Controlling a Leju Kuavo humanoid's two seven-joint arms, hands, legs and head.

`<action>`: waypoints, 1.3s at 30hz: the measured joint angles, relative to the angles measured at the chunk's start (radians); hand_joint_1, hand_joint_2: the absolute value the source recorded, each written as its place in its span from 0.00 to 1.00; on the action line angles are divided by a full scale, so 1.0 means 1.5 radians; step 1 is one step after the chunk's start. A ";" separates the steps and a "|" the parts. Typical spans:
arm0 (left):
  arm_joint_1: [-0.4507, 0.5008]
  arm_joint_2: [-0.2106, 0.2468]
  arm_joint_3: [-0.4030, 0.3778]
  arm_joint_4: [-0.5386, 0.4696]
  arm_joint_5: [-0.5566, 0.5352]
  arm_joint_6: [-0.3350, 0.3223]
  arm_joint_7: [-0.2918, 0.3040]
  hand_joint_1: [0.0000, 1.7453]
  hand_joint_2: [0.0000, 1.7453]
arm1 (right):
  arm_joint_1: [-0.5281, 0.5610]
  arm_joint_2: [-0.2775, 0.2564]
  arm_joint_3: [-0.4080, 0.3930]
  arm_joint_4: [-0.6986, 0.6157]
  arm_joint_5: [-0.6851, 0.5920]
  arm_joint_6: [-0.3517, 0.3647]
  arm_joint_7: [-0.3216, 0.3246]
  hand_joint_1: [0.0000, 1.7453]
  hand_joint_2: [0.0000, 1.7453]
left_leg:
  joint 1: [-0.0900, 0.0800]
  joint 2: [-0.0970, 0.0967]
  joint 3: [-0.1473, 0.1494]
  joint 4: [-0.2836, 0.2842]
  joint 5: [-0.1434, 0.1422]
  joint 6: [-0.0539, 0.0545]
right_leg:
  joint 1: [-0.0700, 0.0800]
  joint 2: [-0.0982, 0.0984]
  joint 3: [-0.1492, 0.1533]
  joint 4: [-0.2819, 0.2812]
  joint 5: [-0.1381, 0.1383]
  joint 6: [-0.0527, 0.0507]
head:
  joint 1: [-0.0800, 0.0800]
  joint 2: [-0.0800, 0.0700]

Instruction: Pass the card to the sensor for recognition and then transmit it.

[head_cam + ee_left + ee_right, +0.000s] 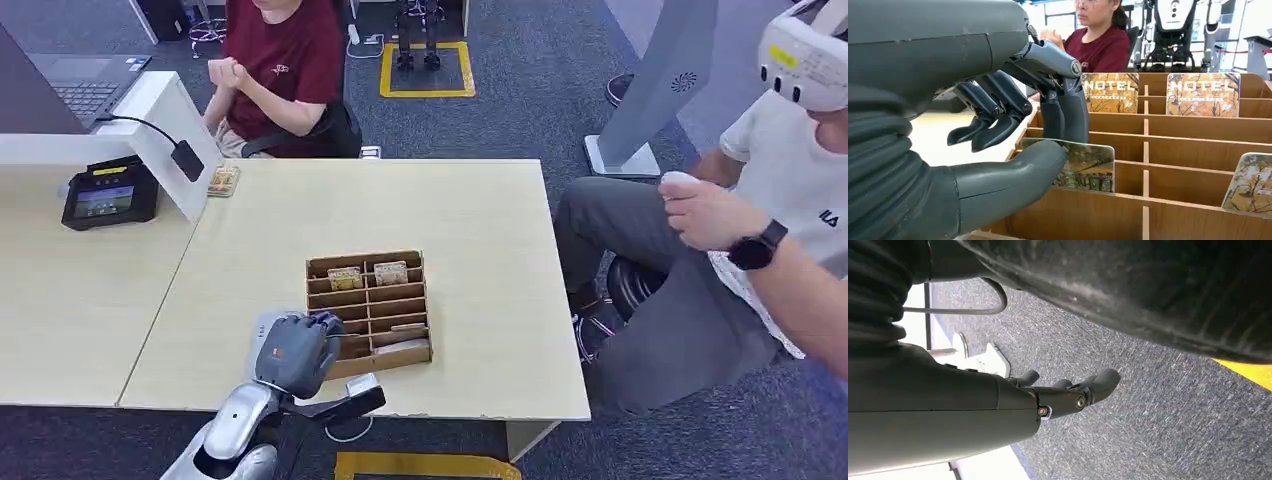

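grey ribbed left hand (1013, 140) on glossy card (1088, 165)

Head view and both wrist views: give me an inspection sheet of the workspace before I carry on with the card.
Surface: light wooden table, bare around the box but for a pale grey flat device just left of it.
Job's things: wooden divider box holds hotel cards; two upright in the far row; one card pinched by the left hand. Card reader sits on the adjoining desk.
Clutter: small card stack at the table's far-left corner.
Hands: left hand at the box's near-left slots, thumb and fingers on the card; right hand hangs over carpet, holding nothing.
Cables: black lead to a small black unit by the white partition.
Surroundings: two seated people, one wearing a headset.
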 joint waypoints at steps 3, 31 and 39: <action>0.000 0.000 0.000 0.000 0.001 0.000 0.000 1.00 1.00 | 0.000 0.000 0.000 0.000 0.000 0.000 0.000 0.00 1.00 | 0.000 0.000 0.000 0.000 0.000 0.000 | 0.000 0.000 0.000 0.000 0.000 0.000 | 0.000 0.000; -0.243 0.356 0.331 -0.385 0.585 -0.272 -0.034 1.00 1.00 | 0.003 -0.002 -0.016 -0.001 -0.012 0.002 -0.019 0.00 1.00 | 0.001 0.000 -0.001 0.000 0.003 -0.002 | 0.001 0.000 -0.002 0.001 0.002 -0.002 | 0.000 0.000; -0.215 0.361 0.344 -0.394 0.496 -0.223 -0.039 1.00 1.00 | -0.002 0.001 -0.027 -0.001 -0.033 0.001 -0.010 0.00 1.00 | 0.001 0.000 -0.001 0.001 0.003 -0.002 | 0.001 0.000 -0.005 0.000 0.002 -0.002 | -0.002 0.000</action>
